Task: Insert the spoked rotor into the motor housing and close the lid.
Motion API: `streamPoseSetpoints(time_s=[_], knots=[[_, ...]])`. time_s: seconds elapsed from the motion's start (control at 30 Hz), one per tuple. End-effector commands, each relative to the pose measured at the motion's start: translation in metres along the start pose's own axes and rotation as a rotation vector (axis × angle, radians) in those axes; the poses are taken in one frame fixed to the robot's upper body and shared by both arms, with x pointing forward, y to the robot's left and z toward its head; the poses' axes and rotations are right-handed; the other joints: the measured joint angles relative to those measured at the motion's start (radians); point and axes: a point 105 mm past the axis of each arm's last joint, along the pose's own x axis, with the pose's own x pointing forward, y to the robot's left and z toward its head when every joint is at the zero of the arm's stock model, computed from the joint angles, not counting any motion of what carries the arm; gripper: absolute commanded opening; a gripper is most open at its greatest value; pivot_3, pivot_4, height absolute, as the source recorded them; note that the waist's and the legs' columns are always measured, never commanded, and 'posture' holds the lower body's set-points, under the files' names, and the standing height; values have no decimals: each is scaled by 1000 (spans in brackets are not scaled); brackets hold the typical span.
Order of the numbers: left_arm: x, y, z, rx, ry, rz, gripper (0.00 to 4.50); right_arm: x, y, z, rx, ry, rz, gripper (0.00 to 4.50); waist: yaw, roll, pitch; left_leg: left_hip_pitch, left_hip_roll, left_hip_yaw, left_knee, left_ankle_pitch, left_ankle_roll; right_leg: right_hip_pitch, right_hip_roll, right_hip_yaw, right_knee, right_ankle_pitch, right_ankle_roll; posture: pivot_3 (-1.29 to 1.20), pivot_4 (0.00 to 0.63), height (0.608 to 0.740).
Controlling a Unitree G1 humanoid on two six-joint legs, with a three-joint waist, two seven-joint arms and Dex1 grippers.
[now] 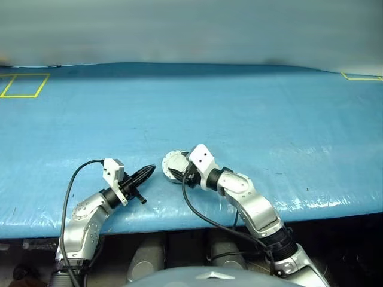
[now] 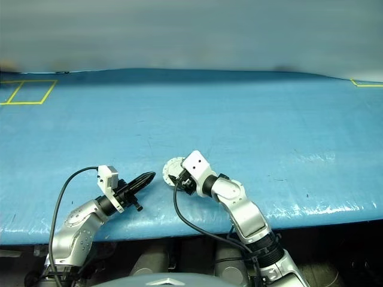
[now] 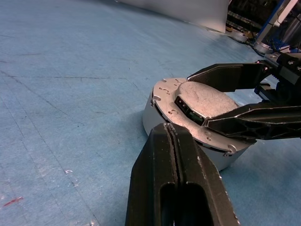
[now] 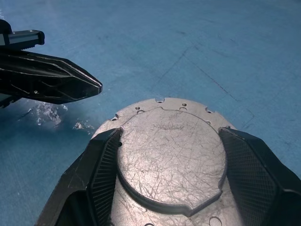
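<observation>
The motor housing is a short silver cylinder standing on the blue table near its front edge. The lid, a scratched silver disc with notches around its edge, lies flat on top of it. My right gripper is shut on the raised centre of the lid, one black finger on each side above the lid's rim. The left gripper is shut and empty, its tip pointing at the housing from a short way to its left without touching it. The spoked rotor is hidden.
A blue plastic sheet covers the table. Yellow tape outlines lie at the far left and far right corners. The table's front edge runs just under both arms.
</observation>
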Motion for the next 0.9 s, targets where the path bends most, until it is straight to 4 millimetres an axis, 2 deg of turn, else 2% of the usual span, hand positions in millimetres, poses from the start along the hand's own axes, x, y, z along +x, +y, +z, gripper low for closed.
streamPoseSetpoints(time_s=[0.03,0.3,0.5,0.63,0.9], knots=[[2,-4,12,45,-29,-19,0,1,4,0,-18,4,2,3017,0,0,0,0,0,0,0,0,0,0,0,0,0,0,0,0,150,740],[3,-5,12,48,-30,-22,0,1,-3,-20,-54,80,-23,3017,-3,0,0,1,0,0,0,0,0,-1,0,0,0,0,0,0,150,740],[2,-5,11,46,-27,-18,0,2,-1,-33,-36,123,-19,3017,-6,0,-2,3,1,0,0,-1,-2,0,-5,-2,0,0,0,0,150,740],[2,-5,11,46,-27,-18,0,4,1,-31,8,114,-6,3017,-7,-1,-3,3,1,0,0,-3,-5,0,-5,-3,0,0,0,0,150,740],[3,-6,11,46,-23,-26,0,8,0,-25,-48,83,29,3017,-12,-1,-3,4,1,0,0,-3,-5,0,-5,-4,0,0,0,0,150,740]])
